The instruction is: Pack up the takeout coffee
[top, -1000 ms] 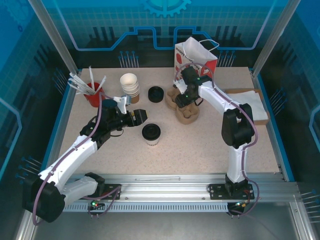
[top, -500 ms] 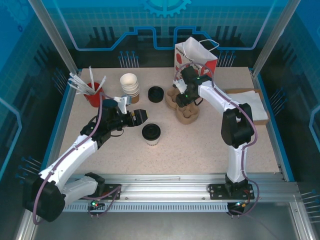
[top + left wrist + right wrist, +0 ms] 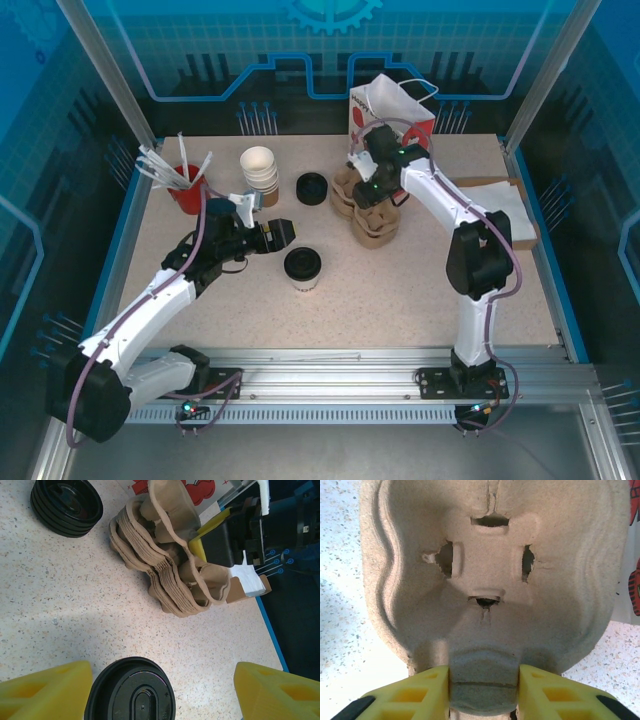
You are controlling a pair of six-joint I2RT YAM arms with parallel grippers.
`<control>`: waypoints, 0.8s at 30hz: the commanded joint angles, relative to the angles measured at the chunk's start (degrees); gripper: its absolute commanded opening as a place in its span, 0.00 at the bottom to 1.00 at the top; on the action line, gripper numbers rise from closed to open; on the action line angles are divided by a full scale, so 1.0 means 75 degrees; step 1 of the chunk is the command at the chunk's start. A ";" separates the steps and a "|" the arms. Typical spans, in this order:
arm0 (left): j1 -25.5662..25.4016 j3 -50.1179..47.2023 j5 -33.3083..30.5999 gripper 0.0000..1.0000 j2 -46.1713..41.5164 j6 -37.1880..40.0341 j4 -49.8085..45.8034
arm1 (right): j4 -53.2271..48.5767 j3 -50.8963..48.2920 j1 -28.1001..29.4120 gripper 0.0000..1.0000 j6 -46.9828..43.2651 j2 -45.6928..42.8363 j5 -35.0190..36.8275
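Observation:
The takeout coffee [image 3: 302, 266], a small pale cup with a black lid [image 3: 132, 691], stands on the table in front of the left arm. My left gripper [image 3: 281, 232] hovers just behind and above it, open, its yellow fingers [image 3: 47, 690] wide on either side of the lid, touching nothing. My right gripper [image 3: 366, 188] is shut on the middle ridge of a brown pulp cup carrier [image 3: 490, 565], which is tilted up off the carrier stack [image 3: 167, 587]. The strawberry-print bag [image 3: 392, 112] stands open just behind it.
A stack of lidless white cups [image 3: 260, 170] and loose black lids [image 3: 312, 187] sit at the back centre. A red cup of stirrers [image 3: 184, 186] is at the back left. Napkins [image 3: 503, 208] lie at the right edge.
The right gripper has lifted the top carrier a little off the stack. The left arm and the coffee have barely moved.

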 commanded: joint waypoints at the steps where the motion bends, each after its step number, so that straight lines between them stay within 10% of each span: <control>1: -0.0045 0.0195 0.0021 0.76 -0.0049 0.0262 -0.0179 | -0.0178 -0.0010 -0.0022 0.37 0.0165 -0.0967 -0.0232; 13: -0.0032 0.0018 -0.0572 0.77 -0.0260 0.0344 -0.0150 | 0.0631 -0.4026 0.1598 0.38 0.1629 -0.4334 0.0002; 24: -0.0027 0.0038 -0.0559 0.77 -0.0166 0.0299 -0.0069 | 0.1851 -0.6465 0.2650 0.38 0.3060 -0.4312 0.0782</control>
